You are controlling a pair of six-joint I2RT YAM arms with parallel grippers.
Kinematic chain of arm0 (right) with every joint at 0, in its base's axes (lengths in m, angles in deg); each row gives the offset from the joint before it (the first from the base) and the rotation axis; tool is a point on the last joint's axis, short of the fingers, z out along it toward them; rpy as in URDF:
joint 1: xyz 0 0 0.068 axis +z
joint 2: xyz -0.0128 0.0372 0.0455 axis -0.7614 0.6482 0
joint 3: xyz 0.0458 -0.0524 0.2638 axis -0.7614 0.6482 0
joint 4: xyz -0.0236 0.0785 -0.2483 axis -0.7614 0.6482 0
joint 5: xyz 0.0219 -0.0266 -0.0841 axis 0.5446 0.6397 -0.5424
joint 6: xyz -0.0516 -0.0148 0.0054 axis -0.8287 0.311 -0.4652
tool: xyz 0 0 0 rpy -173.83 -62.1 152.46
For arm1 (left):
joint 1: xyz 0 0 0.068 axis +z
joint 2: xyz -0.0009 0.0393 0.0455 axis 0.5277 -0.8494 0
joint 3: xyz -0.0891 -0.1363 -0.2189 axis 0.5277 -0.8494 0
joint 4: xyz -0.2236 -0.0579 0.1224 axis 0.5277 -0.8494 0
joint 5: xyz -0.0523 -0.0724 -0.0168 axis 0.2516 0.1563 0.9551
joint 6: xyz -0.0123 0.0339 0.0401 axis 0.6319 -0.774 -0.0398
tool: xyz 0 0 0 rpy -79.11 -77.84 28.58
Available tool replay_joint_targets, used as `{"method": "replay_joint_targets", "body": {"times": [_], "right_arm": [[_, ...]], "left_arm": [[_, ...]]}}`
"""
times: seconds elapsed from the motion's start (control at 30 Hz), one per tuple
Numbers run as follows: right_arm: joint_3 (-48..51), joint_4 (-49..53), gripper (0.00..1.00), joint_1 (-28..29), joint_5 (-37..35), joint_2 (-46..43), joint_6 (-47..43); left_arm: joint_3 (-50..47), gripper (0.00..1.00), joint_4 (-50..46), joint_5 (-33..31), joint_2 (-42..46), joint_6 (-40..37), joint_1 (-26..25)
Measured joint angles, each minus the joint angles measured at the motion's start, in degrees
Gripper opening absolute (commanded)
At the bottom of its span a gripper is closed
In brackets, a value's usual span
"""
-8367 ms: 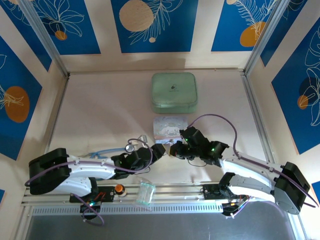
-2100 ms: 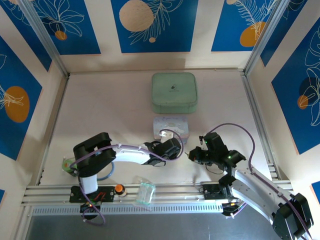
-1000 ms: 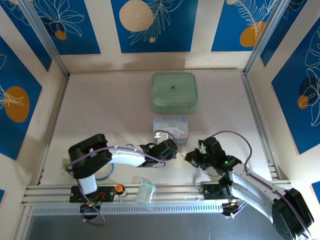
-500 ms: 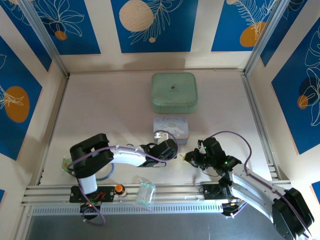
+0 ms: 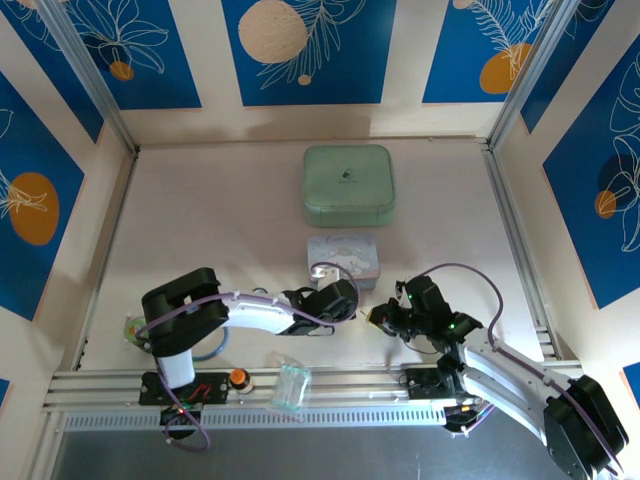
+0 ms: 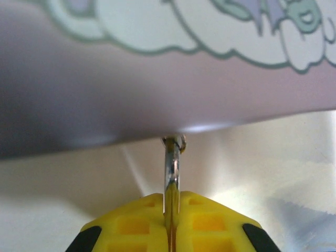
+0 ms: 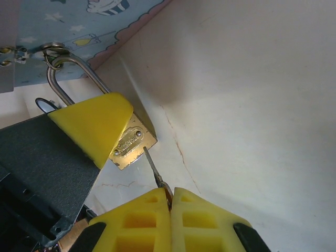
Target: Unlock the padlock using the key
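My left gripper (image 5: 346,301) is shut on the padlock (image 7: 134,143), a small brass body whose silver shackle (image 7: 62,71) hooks through a ring on the pale blue cartoon tin (image 7: 79,23). In the left wrist view the shackle (image 6: 171,165) rises edge-on from between the yellow pads (image 6: 131,223) to the tin (image 6: 157,79). My right gripper (image 7: 171,197) is shut on the thin silver key (image 7: 153,167). The key's tip shows over the padlock's nameplate face, near its bottom edge; I cannot tell whether it is inside the keyhole. In the top view the right gripper (image 5: 379,316) faces the left one.
A pale green square case (image 5: 347,185) lies behind the tin (image 5: 344,256). A clear plastic cup (image 5: 291,385) and an orange button (image 5: 239,377) sit on the front rail. A blue tube (image 5: 212,347) and a green object (image 5: 133,330) lie at the left.
Over the last second both grippers have barely shifted. Since 8.4 s ago both arms have shifted right, the left folding up, and the grippers now meet by the tin's front edge.
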State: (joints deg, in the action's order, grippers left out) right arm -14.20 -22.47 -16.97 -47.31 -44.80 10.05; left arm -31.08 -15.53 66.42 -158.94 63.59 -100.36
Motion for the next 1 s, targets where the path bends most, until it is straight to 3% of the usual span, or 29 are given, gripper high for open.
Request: {"method": "replay_joint_targets", "body": {"times": [0.5,1.0], "right_arm": [[7.4,-14.8,0.00,-0.5,4.5,-0.1,16.6],[7.4,-20.3,0.00,-3.5,11.7,0.0,18.5]], "left_arm": [[-10.4,0.00,15.7,0.4,4.2,15.1,0.9],[-14.5,0.00,28.0,-1.8,3.3,21.6,1.0]]}}
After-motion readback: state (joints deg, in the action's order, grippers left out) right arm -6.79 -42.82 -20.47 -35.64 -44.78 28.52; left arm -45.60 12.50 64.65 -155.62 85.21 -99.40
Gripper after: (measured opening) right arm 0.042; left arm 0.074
